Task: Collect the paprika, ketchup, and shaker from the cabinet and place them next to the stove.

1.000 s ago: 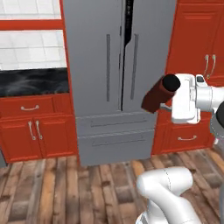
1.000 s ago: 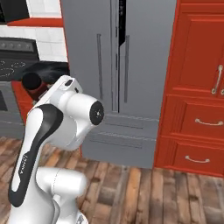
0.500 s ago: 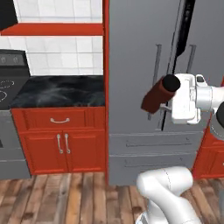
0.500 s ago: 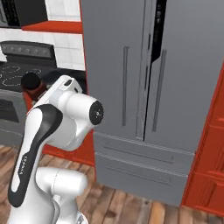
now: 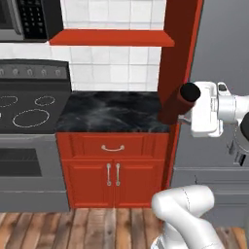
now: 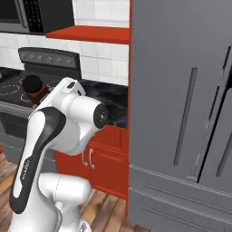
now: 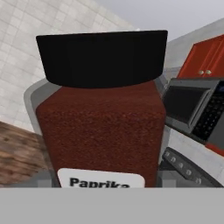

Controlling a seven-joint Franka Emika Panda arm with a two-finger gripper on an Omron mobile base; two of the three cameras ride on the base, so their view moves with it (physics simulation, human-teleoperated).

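Inspector A: We found the gripper (image 5: 187, 104) closed on the paprika (image 5: 179, 101), the jar lying tilted between its fingers, black lid outward.

Inspector B: Agreed. We saw the jar held in the air beside the red panel, in front of the dark counter (image 5: 112, 111), with the stove (image 5: 29, 104) to its left.

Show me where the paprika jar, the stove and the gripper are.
paprika jar (image 7: 100, 127), hand view, red body.
stove (image 5: 29, 116), left base view, black cooktop glass.
gripper (image 5: 182, 114), left base view, between fingertips, closed on the jar.
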